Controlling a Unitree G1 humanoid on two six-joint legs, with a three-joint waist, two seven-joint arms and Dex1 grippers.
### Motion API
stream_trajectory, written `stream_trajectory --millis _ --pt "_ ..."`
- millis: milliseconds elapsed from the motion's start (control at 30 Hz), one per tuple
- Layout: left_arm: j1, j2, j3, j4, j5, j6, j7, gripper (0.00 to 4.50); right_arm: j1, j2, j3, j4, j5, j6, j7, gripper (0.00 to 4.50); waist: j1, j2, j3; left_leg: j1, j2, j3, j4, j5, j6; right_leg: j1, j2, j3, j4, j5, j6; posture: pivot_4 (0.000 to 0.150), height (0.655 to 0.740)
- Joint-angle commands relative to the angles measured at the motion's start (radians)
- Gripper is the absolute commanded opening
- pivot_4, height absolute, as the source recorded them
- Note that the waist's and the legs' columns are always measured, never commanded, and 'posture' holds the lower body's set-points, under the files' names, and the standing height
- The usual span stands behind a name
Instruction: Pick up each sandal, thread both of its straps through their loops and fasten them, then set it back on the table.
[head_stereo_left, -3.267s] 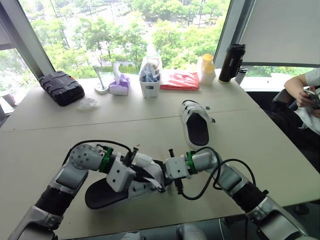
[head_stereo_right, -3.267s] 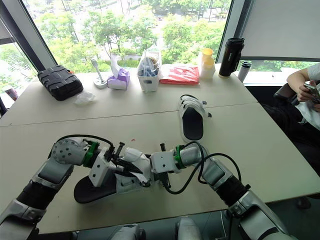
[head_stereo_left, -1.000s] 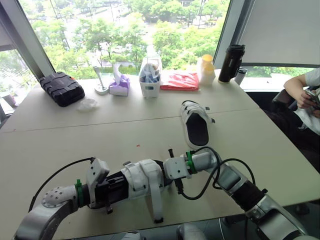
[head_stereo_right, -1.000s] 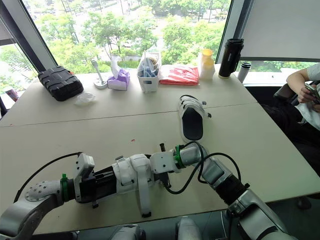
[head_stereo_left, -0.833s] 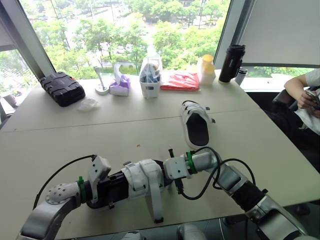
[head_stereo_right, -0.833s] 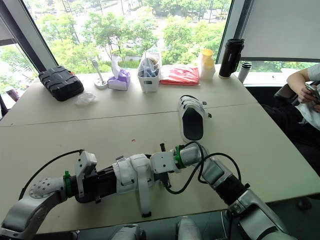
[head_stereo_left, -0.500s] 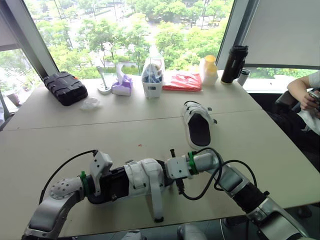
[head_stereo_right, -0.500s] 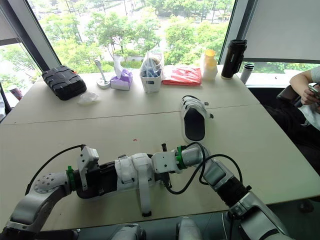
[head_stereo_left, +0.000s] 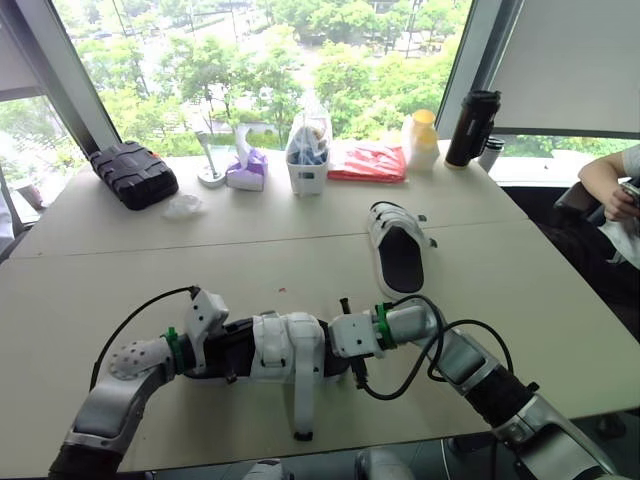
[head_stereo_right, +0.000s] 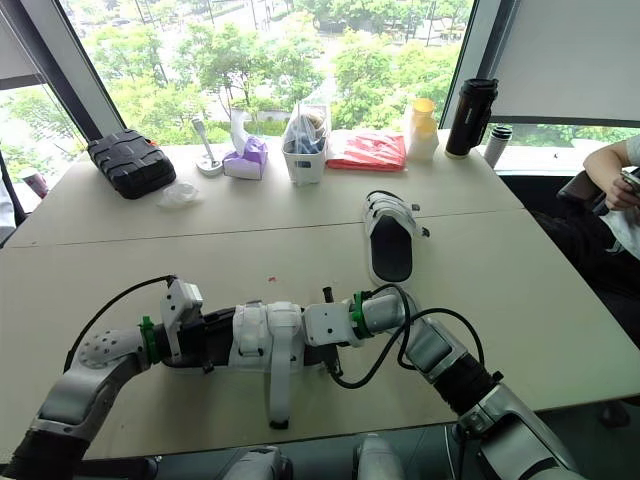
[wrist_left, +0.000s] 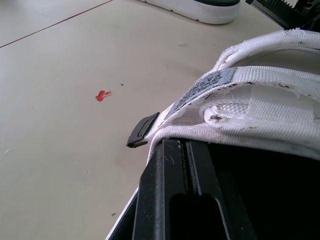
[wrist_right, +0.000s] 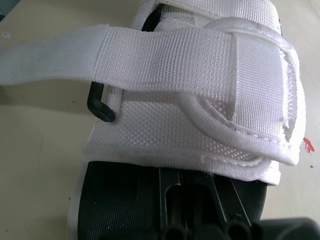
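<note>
While it is clamped at its strapped end by the right pincer, the near sandal is laid with its long axis from 9 to 3 o'clock. Its heel end is turned toward 9 and its strapped end toward 3. It is placed low at the near middle of the counter; whether its sole is touching the top cannot be told. The left pincer is set against the heel end, and whether it is clamped there cannot be told. One loose strap is stretched away from the sandal toward 6 o'clock, and its dark end is lying close to the counter's front edge. The strap nearer the heel is folded flat on itself, with a black tip sticking out. A black loop is seen under the loose strap.

The far sandal is set at 1 o'clock from the near one, well apart. Its long axis is laid from 12 to 6, strapped end toward 12.

Bare top is left open from 9 round to 12 o'clock, marked by a small red spot. Little room is left at 6 o'clock, where the edge is near. Along the far edge are ranged a black case, a tissue box, a white tub, a red packet, a yellow-capped bottle and a black flask.

The near sandal is made of coarse white webbing, frayed at the edges, over a black footbed.
</note>
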Motion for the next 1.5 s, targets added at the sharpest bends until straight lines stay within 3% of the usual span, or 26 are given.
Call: stream_trajectory --millis 33,267,367,500,633,733,833,1067,1100,1500 --pt "-0.022 0.018 0.044 0.014 0.008 -0.012 0.006 0.03 0.048 -0.041 0.059 0.072 -0.083 0.071 0.041 0.0 0.0 0.0 0.0 0.0 0.0 0.0 0.0 0.0 0.0 0.0 0.0 0.0 0.0 0.0 0.0 0.15 0.74" --pt "0.124 0.117 0.152 -0.168 -0.24 0.239 -0.106 0.03 0.052 -0.039 0.062 0.066 -0.086 0.077 0.037 0.0 -0.005 0.0 0.001 -0.003 0.0 0.0 -0.001 0.0 0.0 -0.003 0.0 0.0 -0.001 0.0 0.0 0.15 0.74" --pt "0.227 0.19 0.269 -0.299 -0.48 0.432 -0.151 0.03 0.052 -0.039 0.063 0.071 -0.091 0.071 0.039 0.0 -0.004 -0.001 0.002 -0.003 0.0 0.0 -0.001 0.0 0.001 -0.003 -0.001 0.0 -0.002 0.0 0.0 0.15 0.74" --pt "0.304 0.241 0.334 -0.419 -0.639 0.559 -0.148 0.03 0.051 -0.04 0.063 0.073 -0.091 0.067 0.043 0.0 -0.004 -0.001 0.003 -0.003 0.001 0.0 -0.001 -0.001 0.001 -0.002 -0.003 0.0 -0.002 -0.001 0.0 0.15 0.74" --pt "0.329 0.258 0.284 -0.521 -0.64 0.6 -0.11 0.03 0.052 -0.047 0.065 0.077 -0.093 0.059 0.05 0.0 -0.004 -0.001 0.003 -0.003 0.0 0.0 -0.001 -0.001 0.001 -0.002 -0.003 0.0 -0.003 -0.001 0.0 0.15 0.74" --pt "0.294 0.214 0.21 -0.546 -0.615 0.601 -0.04 0.03 0.052 -0.05 0.066 0.075 -0.092 0.06 0.055 0.0 -0.002 0.0 0.003 -0.003 0.0 0.0 -0.001 0.0 0.001 -0.002 -0.003 0.0 -0.003 -0.001 0.0 0.15 0.74" --pt "0.273 0.187 0.12 -0.558 -0.549 0.583 -0.003 0.81 0.052 -0.052 0.066 0.072 -0.091 0.062 0.058 0.0 -0.001 -0.001 0.002 -0.003 -0.001 0.0 -0.001 0.0 0.001 -0.001 -0.003 0.0 -0.003 -0.001 0.0 0.15 0.74" --pt "0.279 0.137 -0.015 -0.516 -0.398 0.51 0.029 4.28 0.061 -0.064 0.061 0.056 -0.091 0.072 0.061 0.0 0.0 -0.001 0.002 -0.003 -0.002 0.001 -0.001 -0.001 0.001 -0.001 -0.004 0.0 -0.004 -0.001 0.0 0.15 0.74" --pt "0.281 0.133 -0.024 -0.508 -0.387 0.505 0.028 4.45 0.063 -0.067 0.061 0.053 -0.091 0.072 0.061 0.0 0.0 -0.001 0.002 -0.003 -0.001 0.001 -0.001 -0.001 0.001 -0.001 -0.004 0.0 -0.004 -0.001 0.0 0.15 0.74" --pt "0.258 0.039 -0.122 -0.434 -0.327 0.463 0.023 4.45 0.076 -0.074 0.064 0.03 -0.089 0.086 0.057 0.0 0.002 0.0 0.002 -0.004 -0.002 0.001 -0.001 -0.002 0.003 -0.001 -0.005 0.0 -0.005 -0.001 0.001 0.15 0.74"
